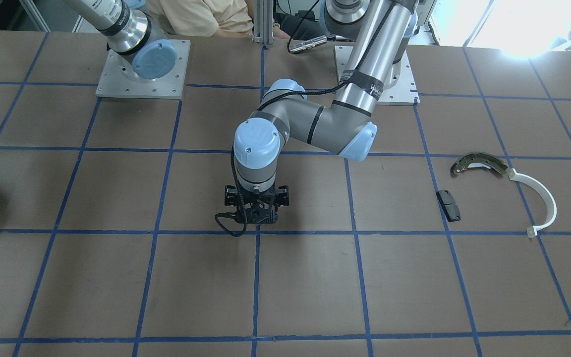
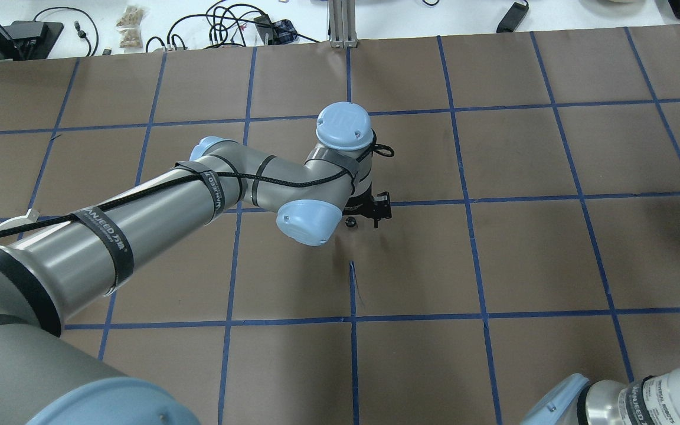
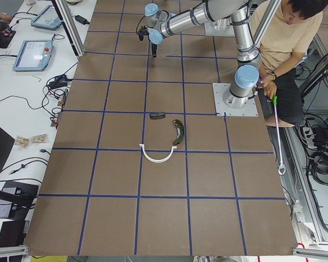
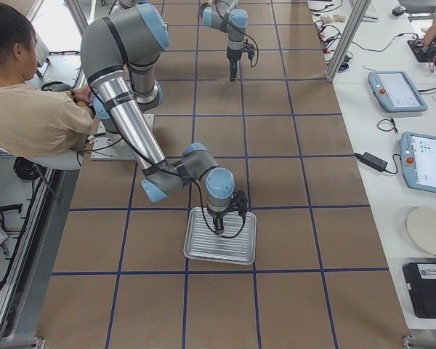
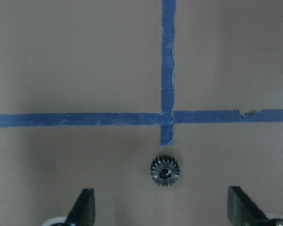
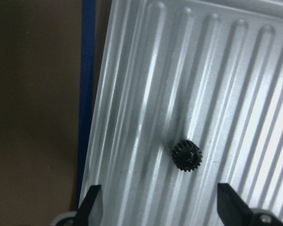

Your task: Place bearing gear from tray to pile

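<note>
**Right gripper [image 6: 159, 197] open over the tray, left gripper [image 5: 160, 200] open over the table**

Seen from its own wrist camera, the right gripper has its two fingers spread wide with nothing between them. Ahead of them a small dark gear [image 6: 187, 155] lies flat in a groove of the ridged silver tray [image 4: 203, 251], near the tray's long edge. The right side view is the only one that takes in the whole tray, with the right gripper hanging straight down over it. The gear is too small to make out from there. The front-facing view catches just a corner of the tray at its edge and does not show the right gripper at all.

The left gripper is spread wide too, and empty. Its wrist camera shows a second gear [image 5: 165, 171] lying on the brown table [image 1: 117, 277], just short of a crossing of blue tape [image 5: 168, 70] and touching nothing. In the front-facing view this gripper points straight down near the table's middle, and its body hides the gear. The overhead view shows only a small dark dot beside the gripper, and I cannot tell for sure that it is the gear.

The pile lies well apart from both gears, toward the robot's left end. It is an olive brake shoe [image 1: 479, 162], a white half-ring [image 1: 543, 198] with one end just beside the shoe, and a black pad [image 1: 448, 205] near them. The front-facing and left side views show it plainly, while overhead the left arm covers nearly all of it.

A man in a beige shirt [image 3: 284, 49] sits behind the robot's bases.
</note>
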### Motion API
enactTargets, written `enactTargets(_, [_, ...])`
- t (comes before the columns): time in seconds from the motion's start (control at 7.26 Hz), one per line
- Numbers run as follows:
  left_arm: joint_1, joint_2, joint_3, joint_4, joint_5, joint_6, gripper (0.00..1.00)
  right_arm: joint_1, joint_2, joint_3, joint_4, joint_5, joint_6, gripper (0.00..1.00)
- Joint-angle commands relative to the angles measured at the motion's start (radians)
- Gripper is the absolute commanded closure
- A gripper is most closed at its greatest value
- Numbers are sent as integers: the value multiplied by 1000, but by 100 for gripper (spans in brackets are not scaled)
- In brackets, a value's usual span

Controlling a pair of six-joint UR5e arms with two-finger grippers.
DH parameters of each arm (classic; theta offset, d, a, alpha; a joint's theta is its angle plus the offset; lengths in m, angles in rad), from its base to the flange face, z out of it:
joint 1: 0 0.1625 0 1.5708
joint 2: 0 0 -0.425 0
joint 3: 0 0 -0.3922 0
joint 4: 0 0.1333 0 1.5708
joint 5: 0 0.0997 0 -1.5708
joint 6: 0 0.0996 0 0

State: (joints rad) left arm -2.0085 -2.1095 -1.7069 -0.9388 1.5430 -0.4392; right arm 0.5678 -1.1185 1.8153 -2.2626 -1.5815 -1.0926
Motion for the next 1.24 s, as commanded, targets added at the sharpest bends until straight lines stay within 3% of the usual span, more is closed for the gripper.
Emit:
enactTargets(0.0, [-24,-10,7,17,9,-6,19,-8,49,-46,-22,24,-24,19])
enactTargets(0.41, [3,-9,7,46,8,2,21,-6,66,-62,-15,43,-20,24])
enactTargets(0.55, [42,-10,-6,69,6,16,21,-8,66,-62,-14,43,-18,35])
enactTargets(0.69, [42,-23,-8,72,6,10,21,-8,65,-62,-9,41,-12,69])
enactTargets(0.83, [39,-27,-7,74,6,-2,22,-8,63,-60,-5,40,-10,92])
enactTargets(0.96, [31,-26,-10,74,8,-6,22,-6,59,-59,0,38,-10,100])
enactTargets(1.1, [30,-20,-14,74,-4,-21,32,-6,56,-59,6,37,-9,100])
